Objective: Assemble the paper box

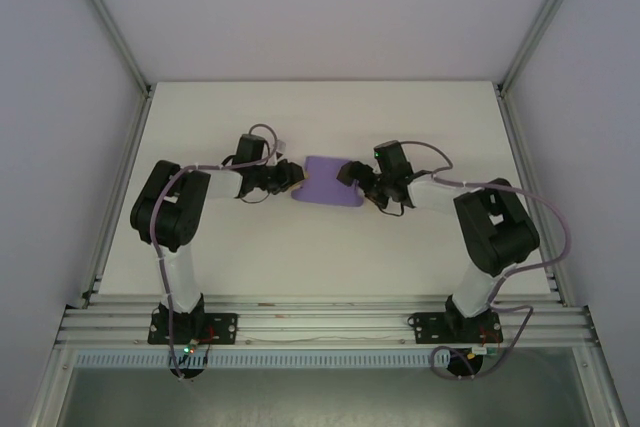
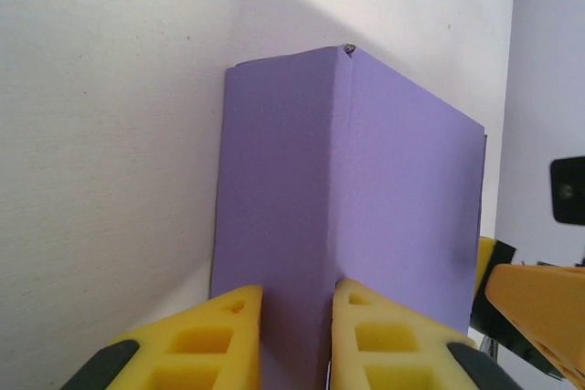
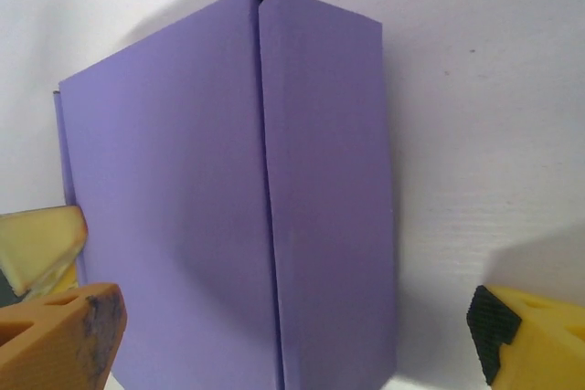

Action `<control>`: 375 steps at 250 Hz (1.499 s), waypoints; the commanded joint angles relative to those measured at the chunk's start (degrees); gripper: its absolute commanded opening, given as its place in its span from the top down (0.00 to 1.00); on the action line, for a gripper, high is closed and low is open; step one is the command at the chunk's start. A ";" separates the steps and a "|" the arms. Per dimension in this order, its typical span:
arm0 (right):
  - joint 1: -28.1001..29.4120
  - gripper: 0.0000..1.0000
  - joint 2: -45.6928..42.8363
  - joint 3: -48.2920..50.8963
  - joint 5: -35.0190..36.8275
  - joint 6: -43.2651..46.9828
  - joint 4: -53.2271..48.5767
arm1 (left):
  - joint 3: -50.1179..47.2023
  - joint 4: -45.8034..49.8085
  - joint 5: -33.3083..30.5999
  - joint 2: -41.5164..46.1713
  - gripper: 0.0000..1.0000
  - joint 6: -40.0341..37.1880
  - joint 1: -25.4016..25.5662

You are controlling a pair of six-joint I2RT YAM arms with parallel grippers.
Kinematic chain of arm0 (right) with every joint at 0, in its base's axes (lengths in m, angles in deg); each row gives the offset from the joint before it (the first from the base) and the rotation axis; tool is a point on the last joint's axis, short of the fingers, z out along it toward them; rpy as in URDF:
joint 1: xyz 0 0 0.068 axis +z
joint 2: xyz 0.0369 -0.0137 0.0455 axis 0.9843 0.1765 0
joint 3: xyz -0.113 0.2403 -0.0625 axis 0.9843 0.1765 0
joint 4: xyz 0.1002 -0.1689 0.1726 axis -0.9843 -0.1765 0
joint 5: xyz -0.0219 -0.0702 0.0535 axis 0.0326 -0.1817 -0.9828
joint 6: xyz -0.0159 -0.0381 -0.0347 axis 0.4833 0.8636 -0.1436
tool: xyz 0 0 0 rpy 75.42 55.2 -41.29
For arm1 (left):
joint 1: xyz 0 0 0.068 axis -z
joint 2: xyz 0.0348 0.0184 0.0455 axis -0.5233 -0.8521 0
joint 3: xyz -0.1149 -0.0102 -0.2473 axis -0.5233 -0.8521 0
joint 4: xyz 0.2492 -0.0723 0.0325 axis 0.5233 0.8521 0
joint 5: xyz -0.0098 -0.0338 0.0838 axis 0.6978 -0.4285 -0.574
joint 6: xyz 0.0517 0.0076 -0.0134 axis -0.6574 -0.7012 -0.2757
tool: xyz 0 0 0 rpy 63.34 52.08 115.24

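table (image 1: 330, 247): white; the paper box is set at its middle | paper box (image 1: 328, 182): purple, folded, ridged by one lengthwise crease; long axis is laid left-right; both ends are partly covered by the grippers | left gripper (image 2: 297, 317): fingers are pinched on the ridge | right gripper (image 3: 297, 340): fingers are spread wide astride the box end
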 commanded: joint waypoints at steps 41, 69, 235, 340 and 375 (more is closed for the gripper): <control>-0.63 0.07 2.70 -1.55 -6.23 -5.14 7.26 | -3.79 1.51 -0.95 -1.42 0.83 0.29 -1.79; -0.80 0.11 4.09 -2.15 -9.15 -5.24 10.22 | -3.37 2.18 -0.66 -0.80 0.82 -0.95 -1.80; -4.27 0.52 -8.51 -5.82 -11.21 -12.47 -8.03 | 9.91 16.17 -11.59 21.76 0.00 -45.62 3.93; -7.49 0.61 -17.17 -12.51 -16.83 -25.26 -23.34 | 13.14 38.22 -14.57 31.04 0.00 -78.45 11.91; -7.90 0.62 -17.92 -15.33 -18.92 -28.24 -29.49 | 9.54 37.10 -26.41 34.15 0.00 -87.03 16.51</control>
